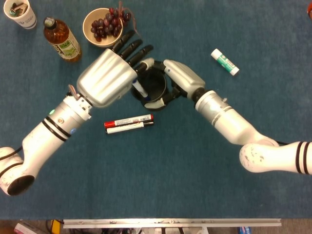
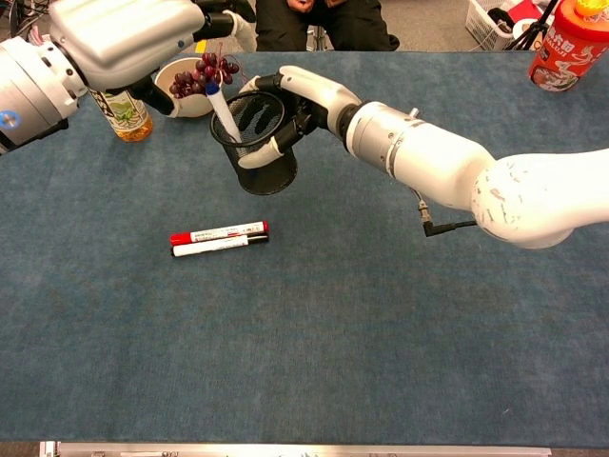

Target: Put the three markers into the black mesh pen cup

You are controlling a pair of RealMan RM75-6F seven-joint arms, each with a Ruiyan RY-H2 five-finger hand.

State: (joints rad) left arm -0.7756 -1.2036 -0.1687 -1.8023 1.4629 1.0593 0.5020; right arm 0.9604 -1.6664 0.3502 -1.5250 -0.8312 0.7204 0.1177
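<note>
The left hand, a broad silver shell with dark fingers, sits over the rim of the black mesh pen cup; it has opened and let go of the blue-capped white marker. That marker stands steeply inside the cup, tail end poking above the rim. The right hand, white and grey, wraps the cup's far wall and holds it tilted toward the left hand.

The tilt is the main risk: if the right hand loosens or tips further, the cup could roll and spill the marker. A left-hand finger brushing the tail end could also lever it out.

On the blue tabletop the red-capped marker and black-capped marker lie side by side, touching, near the cup and not yet collected.
</note>
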